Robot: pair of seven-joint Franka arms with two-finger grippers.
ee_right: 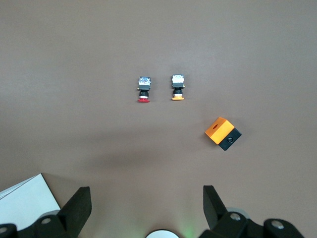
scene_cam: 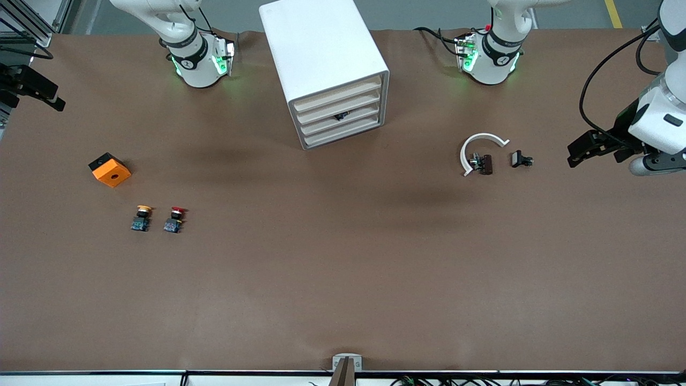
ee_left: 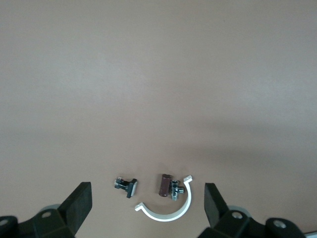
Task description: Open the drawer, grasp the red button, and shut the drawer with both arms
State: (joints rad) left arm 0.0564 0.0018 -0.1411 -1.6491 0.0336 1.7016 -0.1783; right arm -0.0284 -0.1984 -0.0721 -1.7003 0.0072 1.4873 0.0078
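The button [scene_cam: 175, 219] with its red cap lies on the brown table toward the right arm's end, and it also shows in the right wrist view as the button [ee_right: 144, 89]. The white drawer cabinet [scene_cam: 327, 69] stands between the arm bases, with its drawers [scene_cam: 340, 115] all shut. My right gripper [ee_right: 147, 196] hangs open and empty high over the table near its own base; the black right gripper [scene_cam: 53, 101] shows at the picture's edge. My left gripper [scene_cam: 581, 150] is open and empty in the air at the left arm's end, and in the wrist view the left gripper [ee_left: 147, 188] is over small parts.
A yellow-capped button [scene_cam: 141, 217] lies beside the red one. An orange cube [scene_cam: 110, 169] with a hole sits farther from the front camera than both. Toward the left arm's end lie a white arc [scene_cam: 479, 147], a brown-and-metal part [scene_cam: 482, 163] and a small black part [scene_cam: 521, 159].
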